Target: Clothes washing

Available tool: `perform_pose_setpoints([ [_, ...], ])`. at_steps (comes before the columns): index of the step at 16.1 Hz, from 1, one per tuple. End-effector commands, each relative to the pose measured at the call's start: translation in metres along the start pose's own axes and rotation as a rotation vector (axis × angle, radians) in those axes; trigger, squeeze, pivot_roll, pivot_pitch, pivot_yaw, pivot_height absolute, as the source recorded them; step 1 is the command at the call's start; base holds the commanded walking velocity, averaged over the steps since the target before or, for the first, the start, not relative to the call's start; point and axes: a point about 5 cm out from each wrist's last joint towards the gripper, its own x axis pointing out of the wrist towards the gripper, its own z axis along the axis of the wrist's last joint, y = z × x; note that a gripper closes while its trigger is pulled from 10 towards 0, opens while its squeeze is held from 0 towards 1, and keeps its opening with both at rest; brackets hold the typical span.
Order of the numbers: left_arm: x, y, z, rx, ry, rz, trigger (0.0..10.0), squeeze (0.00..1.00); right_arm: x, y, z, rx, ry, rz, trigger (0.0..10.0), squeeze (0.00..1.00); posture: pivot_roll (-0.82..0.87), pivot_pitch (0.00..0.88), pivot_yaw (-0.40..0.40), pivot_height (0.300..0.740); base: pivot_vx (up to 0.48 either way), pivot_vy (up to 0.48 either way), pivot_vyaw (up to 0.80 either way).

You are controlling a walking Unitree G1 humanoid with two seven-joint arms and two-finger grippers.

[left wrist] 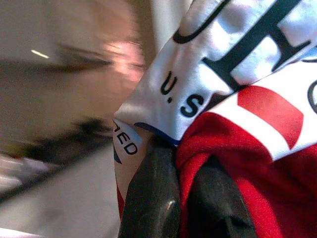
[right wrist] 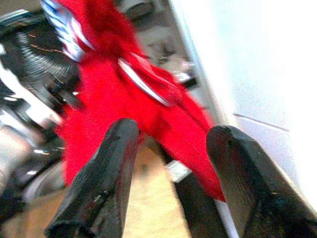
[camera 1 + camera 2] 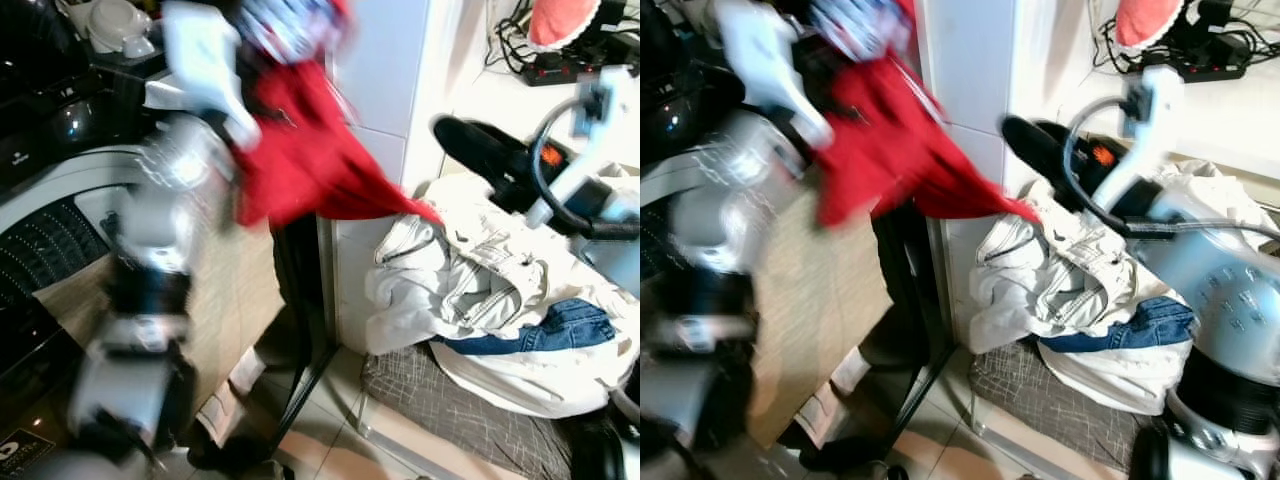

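1. Washing machine (image 3: 40,215) at 9 o'clock in the eye views: dark round door, grey-white body, blurred.
2. Left arm (image 3: 150,260) raised at 9–10 o'clock in front of the machine, heavy motion blur.
3. Left tool (image 1: 183,198) clenched on the red garment (image 3: 310,150). Left wrist view shows both black fingers (image 1: 148,198) pinching a fold of red and white printed fabric, dark lettering on the white part.
4. The red garment hangs in the air at 11–12 o'clock, bunched at the top by the left tool, draping down and toward 3 o'clock. Its lower tip touches or overlaps the laundry pile (image 3: 480,280); can't tell which.
5. White tiled wall edge (image 3: 385,90) at 12 o'clock, behind the garment.
6. Laundry pile at 3–4 o'clock: white denim jacket (image 3: 440,270) on top, blue jeans (image 3: 560,325) poking out beneath, more white cloth under that. The pile sits on a flat grey patterned seat (image 3: 440,400).
7. Right tool (image 2: 168,188) released, fingers spread wide with nothing between them. In the right wrist view it points at the hanging red garment, apart from it.
8. Right arm (image 3: 1220,270) at 3 o'clock, above the pile, black cable looped over it.
9. Power strip (image 3: 570,65) with plugs at 1–2 o'clock on a white table (image 3: 520,110).
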Motion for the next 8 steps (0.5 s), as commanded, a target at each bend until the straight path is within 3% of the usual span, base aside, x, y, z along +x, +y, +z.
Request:
perform_pose_setpoints([
  [1,0.003,0.025,0.011,0.112,-0.028,0.143,0.0,0.0,-0.006,0.005,0.001,-0.076,0.021,-0.021,10.0,1.0,-0.09,0.0,0.124,0.74,0.0,0.0,0.0],
  [2,0.006,0.036,0.017,0.192,-0.034,0.201,0.0,0.0,-0.008,0.005,-0.003,-0.096,0.038,-0.026,10.0,1.0,-0.09,0.0,0.124,0.74,0.0,0.0,0.0],
  [3,0.006,0.036,0.017,0.192,-0.034,0.201,0.0,0.0,-0.008,0.005,-0.003,-0.096,0.038,-0.026,10.0,1.0,-0.09,0.0,0.124,0.74,0.0,0.0,0.0],
  [4,0.009,0.052,0.027,0.364,-0.044,0.3,0.0,0.0,-0.01,0.006,-0.008,-0.115,0.061,-0.036,10.0,0.0,-0.09,0.0,0.13,0.74,0.0,0.0,0.0],
  [5,0.012,0.07,0.038,0.553,-0.034,0.401,0.0,0.0,-0.011,0.006,-0.015,-0.137,0.102,-0.056,10.0,0.0,-0.09,0.0,0.139,0.74,0.0,0.0,0.0],
  [7,0.013,0.098,0.028,0.817,0.138,0.497,0.0,0.0,-0.007,0.01,-0.025,-0.194,0.129,-0.094,10.0,0.0,-0.09,0.0,0.146,0.74,0.0,0.0,0.0],
  [8,0.005,0.111,0.002,0.893,0.303,0.518,9.0,0.0,0.0,0.017,-0.028,-0.215,0.108,-0.094,10.0,0.0,-0.09,0.0,0.152,0.74,0.0,0.0,0.0],
])
